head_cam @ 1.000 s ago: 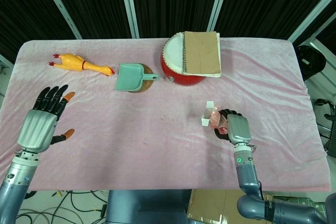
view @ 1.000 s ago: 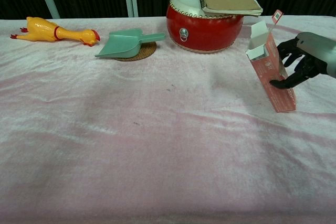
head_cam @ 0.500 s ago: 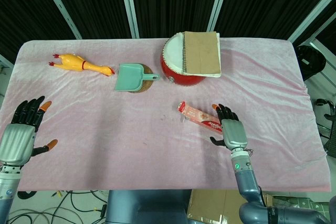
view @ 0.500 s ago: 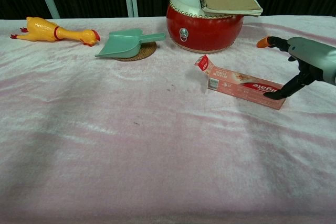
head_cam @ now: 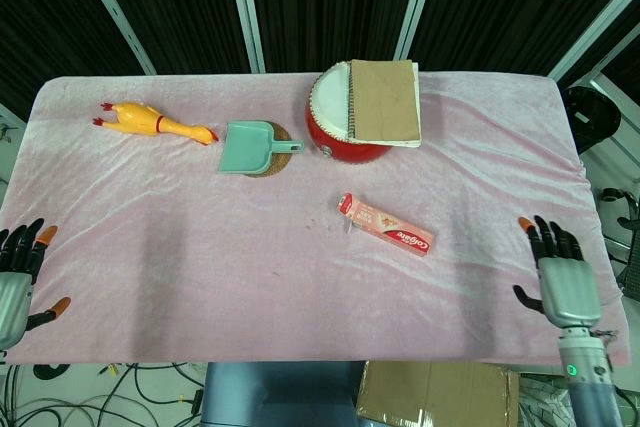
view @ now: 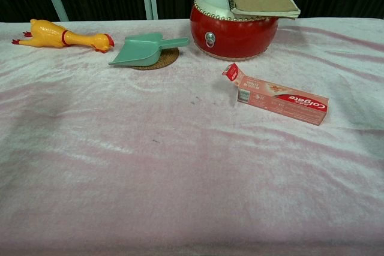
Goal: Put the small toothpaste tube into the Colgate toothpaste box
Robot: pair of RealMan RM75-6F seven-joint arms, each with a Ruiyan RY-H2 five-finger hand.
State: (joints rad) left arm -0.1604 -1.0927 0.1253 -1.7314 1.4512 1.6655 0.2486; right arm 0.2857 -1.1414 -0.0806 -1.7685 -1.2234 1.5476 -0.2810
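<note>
The red Colgate toothpaste box (head_cam: 388,228) (view: 281,101) lies flat on the pink cloth, right of centre, its end flap open toward the left. No toothpaste tube shows in either view. My right hand (head_cam: 562,282) hovers at the table's front right edge, fingers spread, holding nothing, well away from the box. My left hand (head_cam: 16,277) is at the front left edge, fingers apart and empty. Neither hand appears in the chest view.
A red drum (head_cam: 345,127) with a brown spiral notebook (head_cam: 384,101) on top stands at the back. A green dustpan (head_cam: 248,146) rests on a woven coaster, and a yellow rubber chicken (head_cam: 153,122) lies at the back left.
The right hand released the upright box, which now lies flat, and drew back to the front right edge. The left hand retreated toward the front left edge.
</note>
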